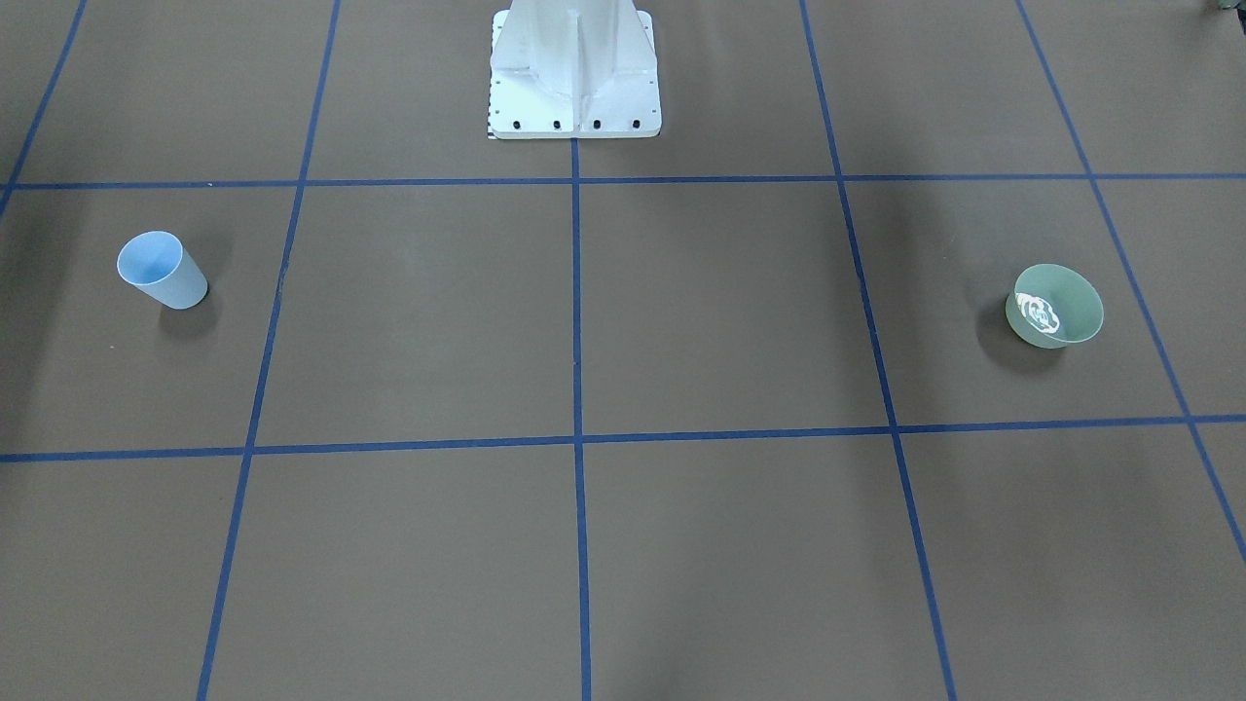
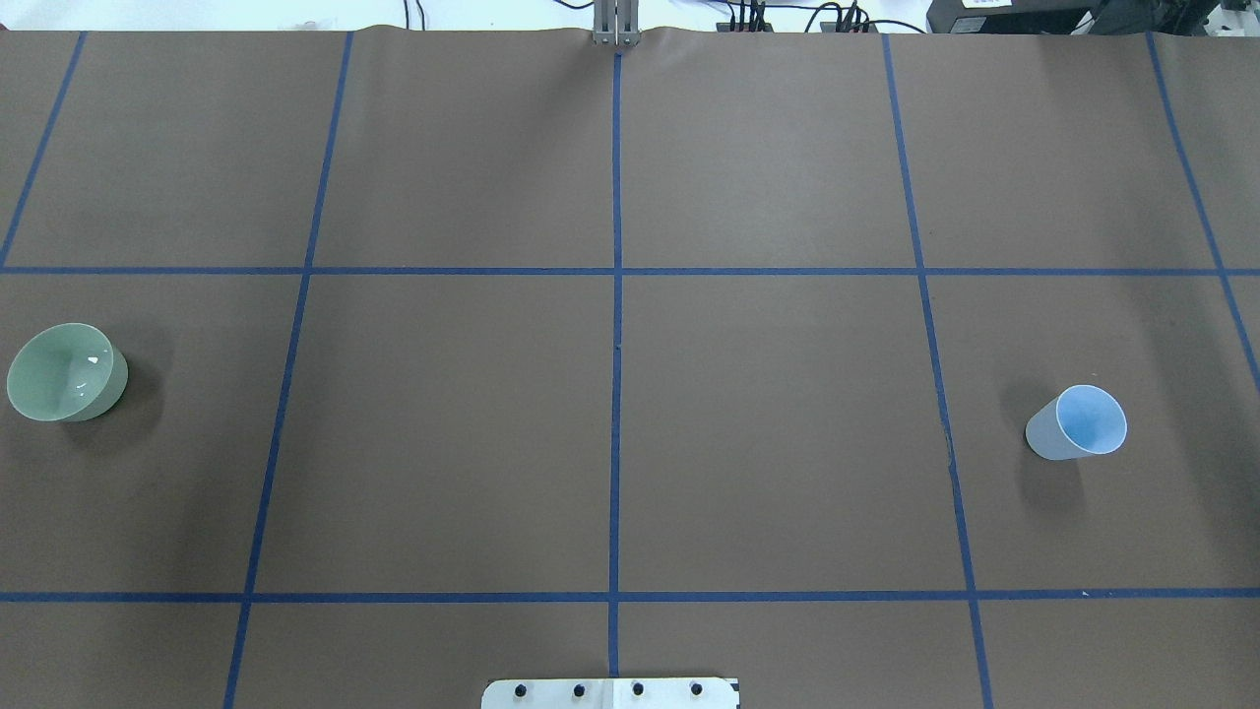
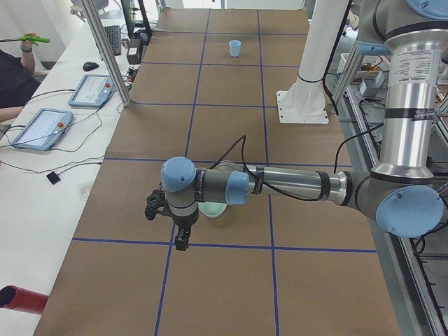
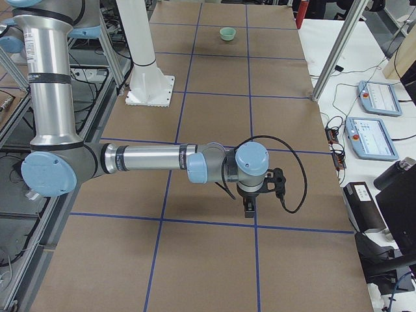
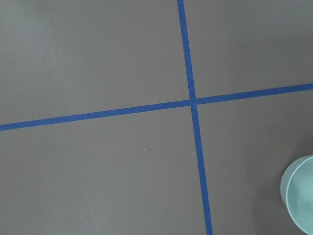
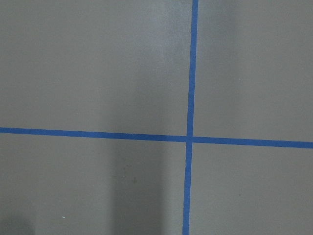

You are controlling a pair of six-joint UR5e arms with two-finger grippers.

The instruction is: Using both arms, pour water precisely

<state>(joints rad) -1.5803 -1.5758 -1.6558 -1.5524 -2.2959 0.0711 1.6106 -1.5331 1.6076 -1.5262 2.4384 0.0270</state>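
A pale green bowl [image 2: 65, 372] stands at the table's left side and a light-blue cup [image 2: 1077, 423] at its right side; both show in the front view, bowl [image 1: 1056, 305] and cup [image 1: 161, 270]. Neither arm shows in those two views. In the exterior left view the left arm reaches over the bowl [image 3: 212, 208], and the left gripper [image 3: 180, 240] hangs just beyond it, pointing down. In the exterior right view the right gripper [image 4: 249, 208] points down at the table; the cup is hidden there. I cannot tell whether either gripper is open or shut. The bowl's rim [image 5: 301, 196] shows in the left wrist view.
The white bolted pedestal [image 1: 574, 73] stands at the robot's edge of the table. Blue tape lines [image 2: 616, 295] grid the brown surface. Tablets [image 3: 42, 127] and cables lie on the white side bench, with a red cylinder [image 3: 21, 299] near it. Aluminium posts [image 4: 331, 55] stand beside the table.
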